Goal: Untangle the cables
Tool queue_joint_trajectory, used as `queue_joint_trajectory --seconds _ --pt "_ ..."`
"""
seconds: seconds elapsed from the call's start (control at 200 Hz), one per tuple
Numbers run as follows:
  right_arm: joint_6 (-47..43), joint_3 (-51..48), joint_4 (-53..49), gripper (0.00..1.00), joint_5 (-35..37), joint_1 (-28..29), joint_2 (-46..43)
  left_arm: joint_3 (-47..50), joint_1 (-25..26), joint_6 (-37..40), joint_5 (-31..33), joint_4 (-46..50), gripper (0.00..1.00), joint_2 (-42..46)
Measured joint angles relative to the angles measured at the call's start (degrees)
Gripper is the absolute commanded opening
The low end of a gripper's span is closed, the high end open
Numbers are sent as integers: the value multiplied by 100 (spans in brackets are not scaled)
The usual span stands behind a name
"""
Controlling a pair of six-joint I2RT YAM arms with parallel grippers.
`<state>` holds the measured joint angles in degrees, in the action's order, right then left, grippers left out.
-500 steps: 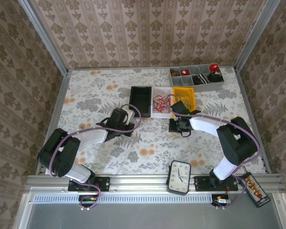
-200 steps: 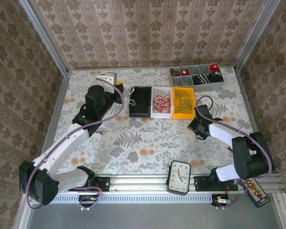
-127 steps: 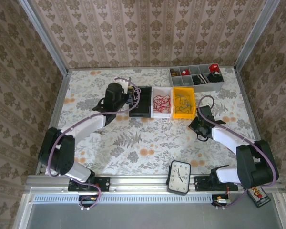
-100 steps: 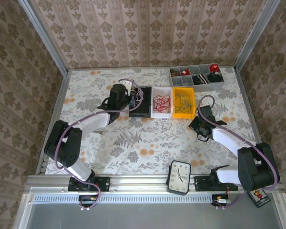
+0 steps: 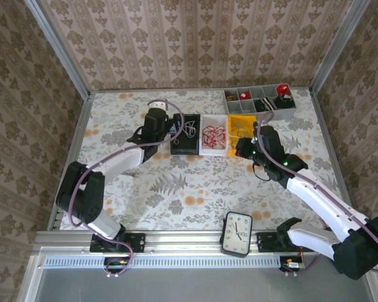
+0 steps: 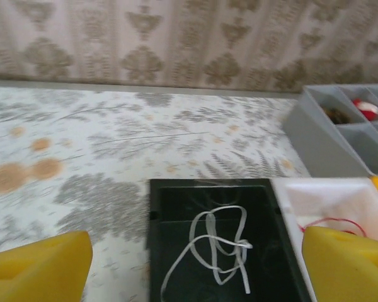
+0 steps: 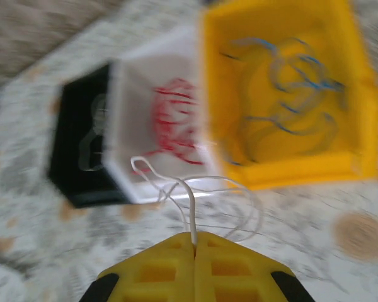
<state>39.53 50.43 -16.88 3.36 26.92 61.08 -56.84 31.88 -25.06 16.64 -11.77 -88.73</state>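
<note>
1. Bench (image 5: 195, 189): floral top, with both arms reaching towards a row of three bins at the far middle.
2. Grey divided tray (image 5: 264, 114): far right corner, small parts inside.
3. Black bin (image 6: 176, 189), white bin (image 5: 214, 151) and yellow bin (image 7: 290, 170): side by side, left to right.
4. Clock (image 5: 237, 234): near edge, between the arm bases.
5. Left gripper (image 6: 192, 267): over the black bin, jaws spread wide, nothing between them.
6. Right gripper (image 7: 194, 242): just before the yellow bin, jaws pressed together, pinching the loose whitish cable (image 7: 189, 195). Its loops hang in front of the white bin.
7. Other cables: coiled whitish cable (image 6: 211, 248) lies in the black bin, red cable (image 7: 173, 119) in the white bin, blue cable (image 7: 283, 94) in the yellow bin.
</note>
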Motion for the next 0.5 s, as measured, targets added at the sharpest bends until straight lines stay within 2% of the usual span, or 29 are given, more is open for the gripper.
queue_joint_trajectory --seconds 0.14,0.245,0.5 --pt "-199 833 26 0 -26 369 369 358 -7 -844 977 691 91 472" --pt "-282 1471 138 0 -151 457 1126 647 -9 -1410 1545 1342 92 758" --pt "-439 2835 197 0 -374 492 3300 776 -131 -2181 2151 2551 92 1069"
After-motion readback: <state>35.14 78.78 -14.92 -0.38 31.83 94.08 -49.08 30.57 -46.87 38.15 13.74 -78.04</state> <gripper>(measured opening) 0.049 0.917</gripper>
